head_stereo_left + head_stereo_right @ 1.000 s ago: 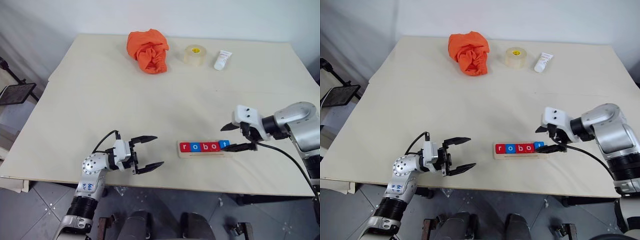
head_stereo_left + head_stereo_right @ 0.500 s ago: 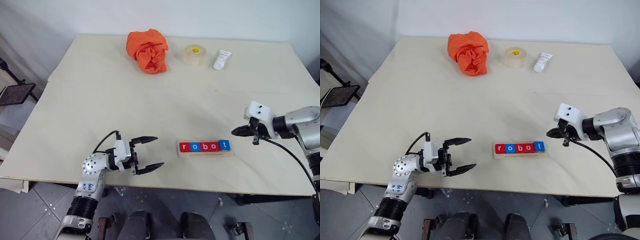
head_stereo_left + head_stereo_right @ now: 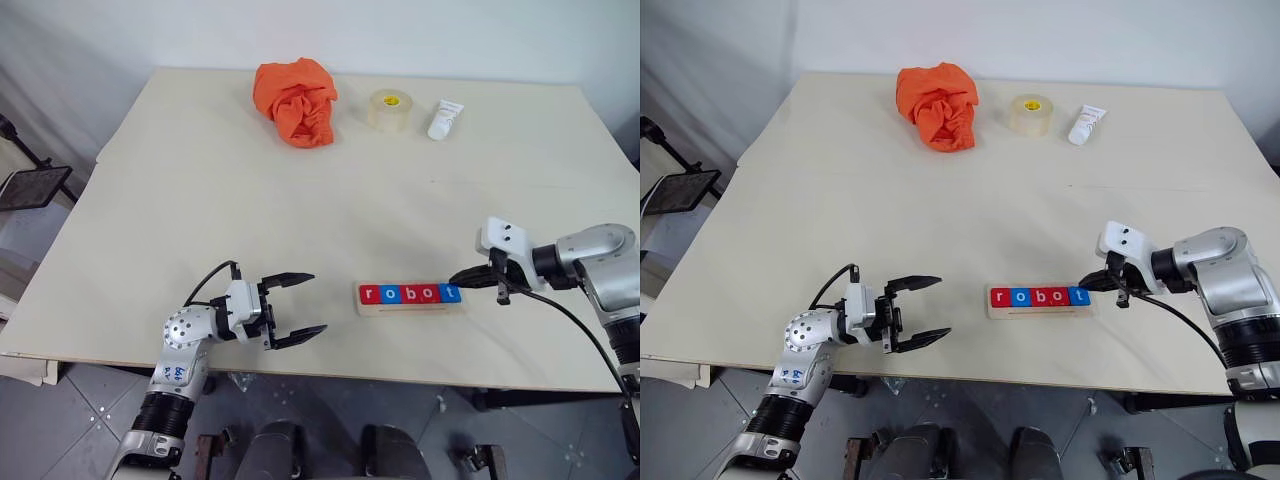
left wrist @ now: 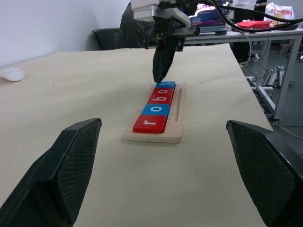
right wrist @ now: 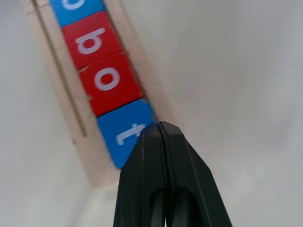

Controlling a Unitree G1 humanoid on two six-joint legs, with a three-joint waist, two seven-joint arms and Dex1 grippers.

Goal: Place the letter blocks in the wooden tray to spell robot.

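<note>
While I watch, five flat red and blue letter blocks (image 3: 411,293) spelling robot in long pale-wood tray (image 3: 412,307), right gripper (image 3: 1087,283) pinched closed at the t, left gripper (image 3: 299,308) spread wide, empty.

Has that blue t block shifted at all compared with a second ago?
Yes. The blue t block sat raised and askew at the wooden tray's right end; now it lies lower, in line with the other letters, with the shut right claw at it.
</note>
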